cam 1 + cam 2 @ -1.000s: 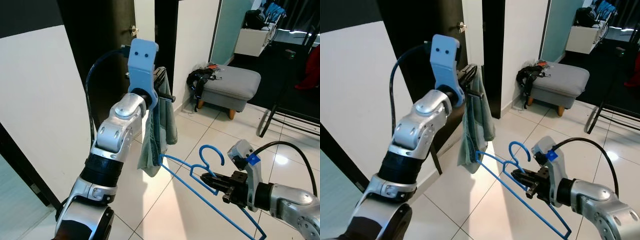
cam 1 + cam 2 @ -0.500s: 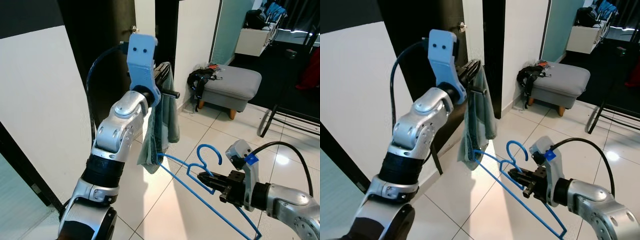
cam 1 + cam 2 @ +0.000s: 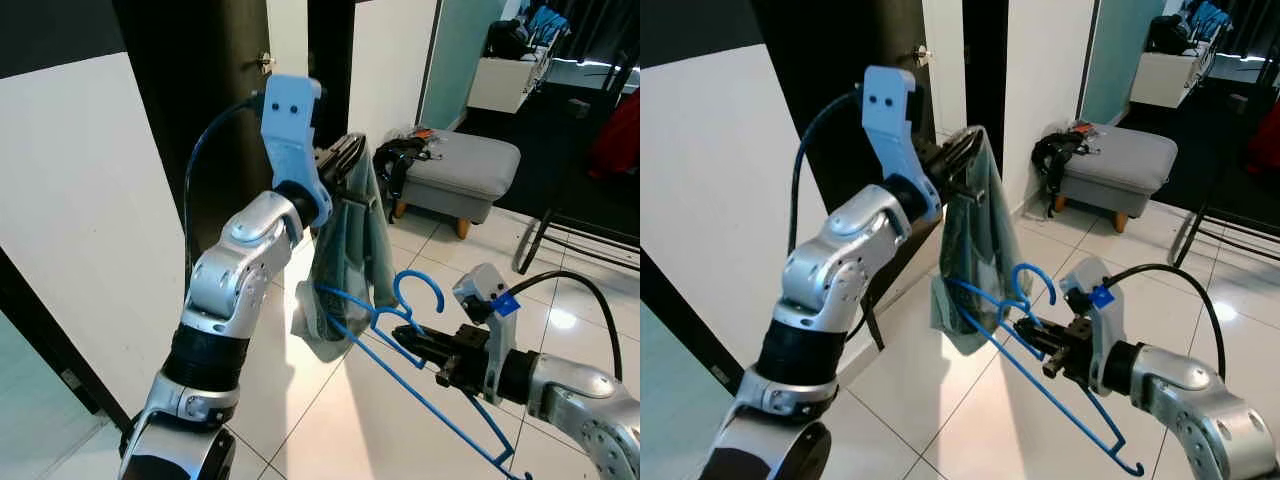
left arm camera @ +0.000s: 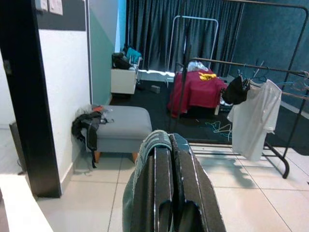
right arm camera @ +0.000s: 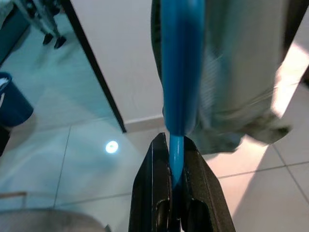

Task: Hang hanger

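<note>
Left end effector (image 3: 345, 155) was raised, fingers clamped together on the top fold of a grey-green cloth (image 3: 352, 250). Right end effector (image 3: 418, 345) was clamped on the blue hanger (image 3: 400, 335) just below its hook.

Change over the last second: the left arm swung the cloth out from the dark door (image 3: 215, 100) toward the hanger, and the hanger came up to meet it. One hanger arm now sat in the cloth's lower folds; whether it was truly threaded through I couldn't tell.

Judgement: still loading the cloth; hanging not started. Clothes rack (image 4: 241, 67) was well apart, across the room.
</note>
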Controlling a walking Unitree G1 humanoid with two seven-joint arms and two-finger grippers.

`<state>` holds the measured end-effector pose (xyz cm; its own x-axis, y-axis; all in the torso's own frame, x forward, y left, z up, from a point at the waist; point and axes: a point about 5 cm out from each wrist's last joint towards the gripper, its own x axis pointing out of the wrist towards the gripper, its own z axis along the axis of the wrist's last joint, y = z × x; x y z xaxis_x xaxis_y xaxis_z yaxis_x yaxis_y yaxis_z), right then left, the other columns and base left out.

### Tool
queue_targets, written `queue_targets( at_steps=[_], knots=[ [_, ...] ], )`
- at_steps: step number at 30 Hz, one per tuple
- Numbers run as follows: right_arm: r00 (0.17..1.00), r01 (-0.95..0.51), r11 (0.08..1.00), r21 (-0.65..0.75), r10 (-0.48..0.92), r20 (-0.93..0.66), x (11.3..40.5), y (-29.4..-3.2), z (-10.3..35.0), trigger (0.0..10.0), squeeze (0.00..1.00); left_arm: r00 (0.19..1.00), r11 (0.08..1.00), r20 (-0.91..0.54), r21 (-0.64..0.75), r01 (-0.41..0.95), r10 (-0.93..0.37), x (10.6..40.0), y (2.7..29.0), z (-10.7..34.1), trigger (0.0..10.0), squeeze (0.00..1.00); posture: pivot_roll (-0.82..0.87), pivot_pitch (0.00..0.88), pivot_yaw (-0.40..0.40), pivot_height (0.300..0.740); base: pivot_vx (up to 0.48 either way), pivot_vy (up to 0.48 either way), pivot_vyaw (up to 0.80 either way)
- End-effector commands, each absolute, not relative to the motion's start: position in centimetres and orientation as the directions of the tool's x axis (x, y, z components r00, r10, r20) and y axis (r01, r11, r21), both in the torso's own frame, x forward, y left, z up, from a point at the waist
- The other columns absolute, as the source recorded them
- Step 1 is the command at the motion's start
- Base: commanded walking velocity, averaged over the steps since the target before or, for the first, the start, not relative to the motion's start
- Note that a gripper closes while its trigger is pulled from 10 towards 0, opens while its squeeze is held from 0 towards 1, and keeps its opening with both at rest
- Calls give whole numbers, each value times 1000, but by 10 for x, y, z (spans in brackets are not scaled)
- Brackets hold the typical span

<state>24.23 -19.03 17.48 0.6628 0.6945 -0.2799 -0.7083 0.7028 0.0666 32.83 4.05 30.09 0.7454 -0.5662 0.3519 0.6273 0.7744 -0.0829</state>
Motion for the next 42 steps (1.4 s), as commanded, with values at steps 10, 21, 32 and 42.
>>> queue_targets(
  at_steps=[10,21,32,42],
  knots=[
    [746,-612,790,37,592,-306,253,-201,167,10000,0,795,714,337,-353,604,-505,329,47,306,10000,0,156,0,38,740,0,0,0],
    [760,-501,862,69,477,-441,254,-218,146,10000,0,875,738,291,-471,483,-387,343,66,306,10000,0,156,0,35,740,0,0,0],
    [815,-304,950,69,297,-497,261,-245,137,10000,0,894,771,273,-456,445,-354,347,76,306,10000,0,154,0,34,740,0,0,0],
    [980,150,987,58,-141,-141,289,-303,187,10000,0,897,794,117,-427,433,-426,348,70,268,10000,0,165,0,35,740,0,0,0]
  ],
)
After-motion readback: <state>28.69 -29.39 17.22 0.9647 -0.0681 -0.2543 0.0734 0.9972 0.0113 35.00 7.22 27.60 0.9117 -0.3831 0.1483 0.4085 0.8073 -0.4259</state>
